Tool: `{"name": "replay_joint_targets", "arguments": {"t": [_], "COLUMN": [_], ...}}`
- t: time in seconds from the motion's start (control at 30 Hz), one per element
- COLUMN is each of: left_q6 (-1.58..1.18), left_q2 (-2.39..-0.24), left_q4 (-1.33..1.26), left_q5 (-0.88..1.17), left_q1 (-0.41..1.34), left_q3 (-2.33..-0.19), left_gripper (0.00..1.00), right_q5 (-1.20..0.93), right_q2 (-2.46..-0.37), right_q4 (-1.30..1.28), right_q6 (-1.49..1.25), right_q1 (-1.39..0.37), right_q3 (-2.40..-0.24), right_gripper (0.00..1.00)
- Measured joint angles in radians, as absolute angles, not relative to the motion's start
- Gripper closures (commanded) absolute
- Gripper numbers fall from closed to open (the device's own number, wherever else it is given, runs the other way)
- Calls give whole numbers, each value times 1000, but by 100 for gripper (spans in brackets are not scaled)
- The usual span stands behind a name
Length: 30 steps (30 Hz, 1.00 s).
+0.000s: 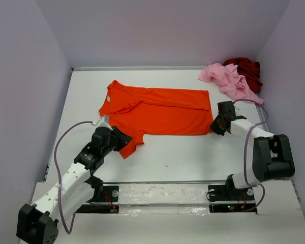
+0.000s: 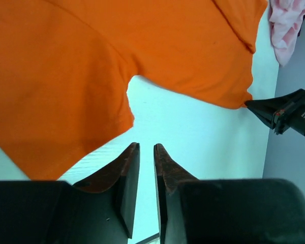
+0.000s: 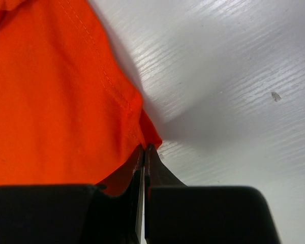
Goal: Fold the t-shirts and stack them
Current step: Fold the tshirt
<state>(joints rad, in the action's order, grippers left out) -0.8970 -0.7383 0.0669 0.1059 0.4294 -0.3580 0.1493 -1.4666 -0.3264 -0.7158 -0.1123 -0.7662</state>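
One orange t-shirt [image 1: 162, 109] corner pinched in closed right tool [image 3: 144, 147]; left tool [image 2: 146, 146] narrow, empty; needed sleeve [image 2: 66, 112] just ahead gripped first.

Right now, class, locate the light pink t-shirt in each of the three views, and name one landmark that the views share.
Top external: the light pink t-shirt lies crumpled at far right, against the dark red t-shirt.
Left wrist: upper right corner.
Right wrist: not in view.
Shared landmark: the corner of the orange t-shirt, pinched by the right gripper.
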Motion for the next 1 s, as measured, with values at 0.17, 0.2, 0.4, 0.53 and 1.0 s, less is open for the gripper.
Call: {"name": "replay_joint_targets", "arguments": {"t": [0.17, 0.2, 0.4, 0.53, 1.0], "left_q6": [-871, -862, -769, -657, -747], "left_q2": [-764, -785, -1045, -1213, -979], "left_q4": [240, 257, 416, 538, 556], "left_q5": [-68, -95, -209, -269, -189], "left_q1": [548, 571, 736, 746, 786], "left_q3": [-533, -561, -743, -904, -764], "left_gripper": [34, 31, 12, 13, 16], "right_q5": [132, 129, 116, 115, 100], "right_q2": [-1467, -1467, -1466, -1453, -1445], "right_q4": [-309, -303, -288, -283, -279], "right_q6": [-714, -714, -712, -711, -711], "right_q1": [-112, -112, -112, -112, -112], "right_q3": [-766, -766, -766, -766, -766], "right_gripper": [100, 100, 100, 100, 100]}}
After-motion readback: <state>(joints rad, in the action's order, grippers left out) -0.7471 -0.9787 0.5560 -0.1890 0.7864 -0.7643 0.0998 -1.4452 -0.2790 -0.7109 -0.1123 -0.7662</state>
